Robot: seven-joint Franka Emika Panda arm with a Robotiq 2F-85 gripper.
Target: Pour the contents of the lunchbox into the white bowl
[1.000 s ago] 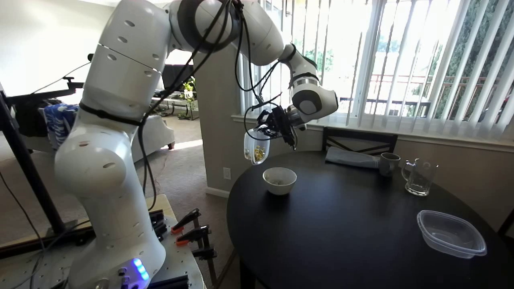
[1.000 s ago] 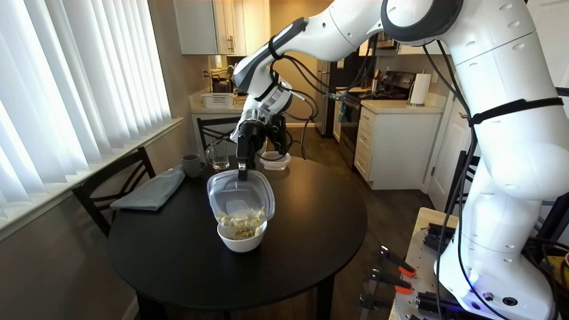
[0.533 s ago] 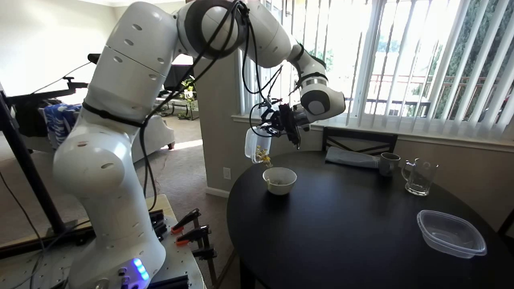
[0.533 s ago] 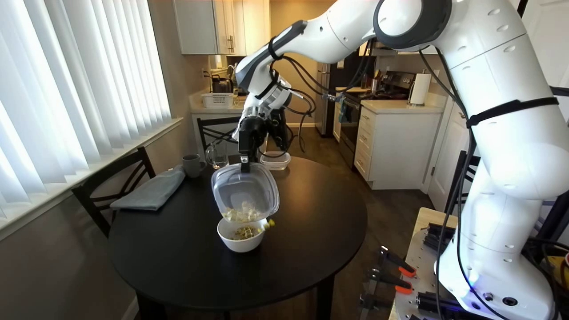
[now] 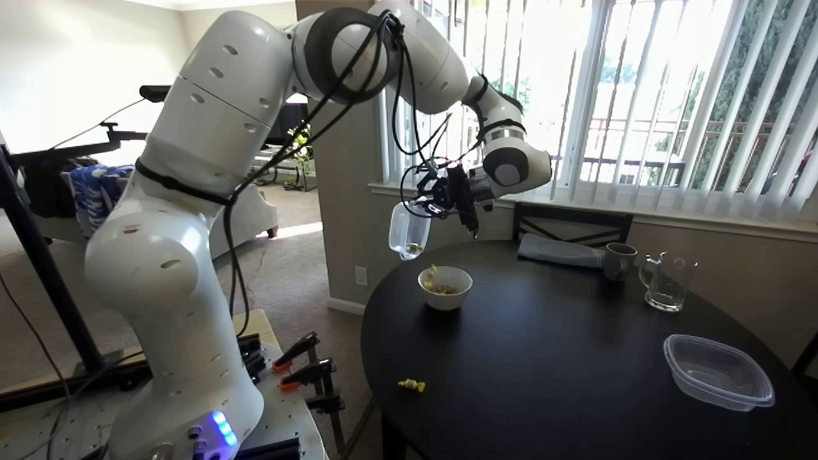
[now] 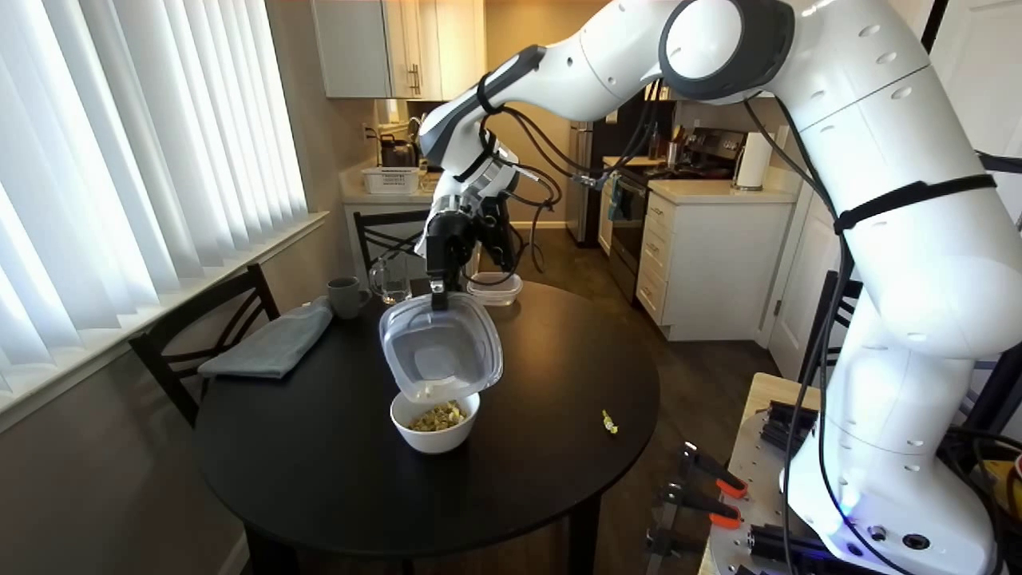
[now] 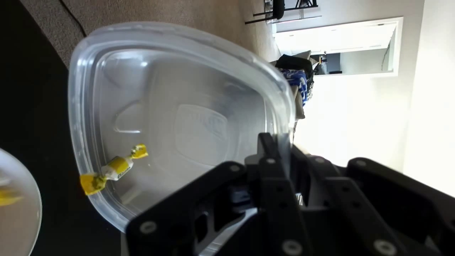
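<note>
Because the gripper (image 7: pixel 280 144) is clamped on the rim of the lunchbox (image 7: pixel 192 117), one finger inside the wall and one outside, the lunchbox sits right at the fingertips, steeply tilted, mouth toward the white bowl (image 6: pixel 431 442). Its low edge is just above and beside the bowl, apart from it: wrist view shows dark table (image 6: pixel 527 487) between them. One wrapped piece (image 7: pixel 119 168), yellow and white, is inside the lunchbox near that low edge, one end across the lip. Most of the contents (image 6: pixel 437 417), yellowish-brown bits, are in the bowl, which stands upright on the table. A blurred yellow piece (image 7: pixel 7 197) also shows over the bowl in the wrist view; can't tell if airborne or resting. One stray piece (image 5: pixel 411 384) is on the table near the edge, well apart from the bowl, seen in both exterior views. In the way: lunchbox (image 6: pixel 441 351) covers the bowl's far rim in an exterior view. Around: larger clear container (image 5: pixel 719 374) across the table, well apart from the bowl; gray mug (image 5: pixel 618 260) between folded cloth (image 6: pixel 271 342) and glass mug (image 5: pixel 669 283); black chair (image 6: pixel 204 329) at the table's edge behind the cloth, white blinds (image 6: pixel 152 136) along that side.
</note>
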